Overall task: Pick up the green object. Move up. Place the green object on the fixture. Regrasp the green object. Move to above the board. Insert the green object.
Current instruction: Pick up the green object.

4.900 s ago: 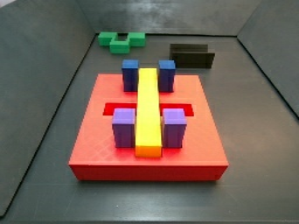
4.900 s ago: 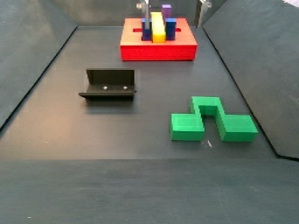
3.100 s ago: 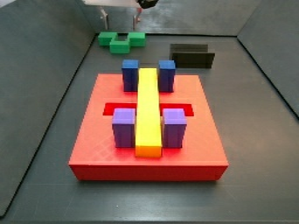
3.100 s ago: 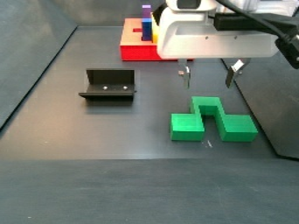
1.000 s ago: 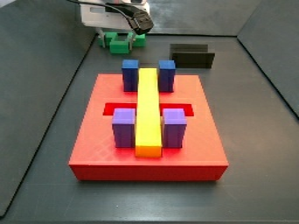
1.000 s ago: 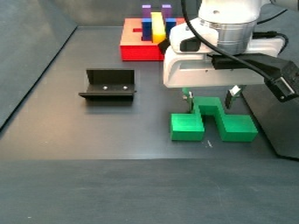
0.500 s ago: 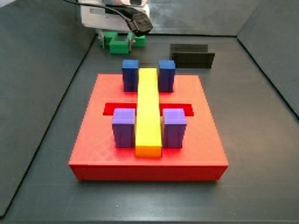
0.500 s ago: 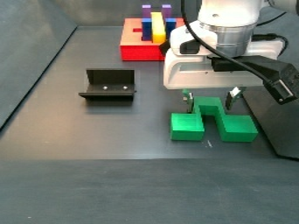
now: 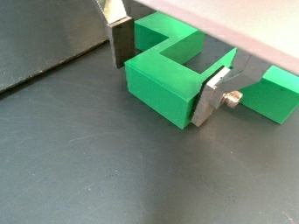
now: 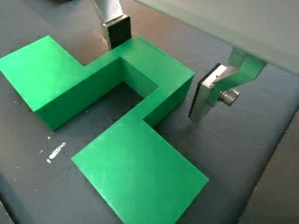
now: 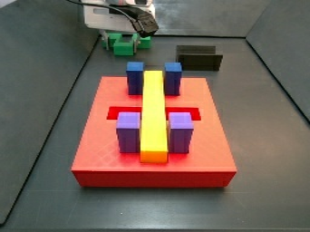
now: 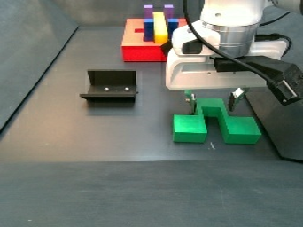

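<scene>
The gripper (image 12: 214,103) hung low over the green object (image 12: 215,123), which lay flat on the dark floor. Its fingers stood apart, one on each side of the object's jutting middle. Both wrist views showed this closely: one finger (image 9: 117,37) just beside one face of the green object (image 9: 176,77), the opposite finger (image 9: 218,89) beside the far face, with a narrow gap still visible at each, so nothing was clamped. In a wrist view the stepped shape read clearly, with the two wings of the green object (image 10: 111,131) spreading out from the middle part between the fingers (image 10: 212,92).

A side view placed the scene more widely: the fixture (image 12: 110,86) stood well apart from the object on the floor, and the board (image 12: 160,43) sat farther back. In a side view the board (image 11: 152,154) filled the foreground with its yellow bar (image 11: 154,113) and blue and purple posts (image 11: 179,131), while the gripper (image 11: 127,33) and the green object (image 11: 122,42) appeared small behind it, near the fixture (image 11: 200,59).
</scene>
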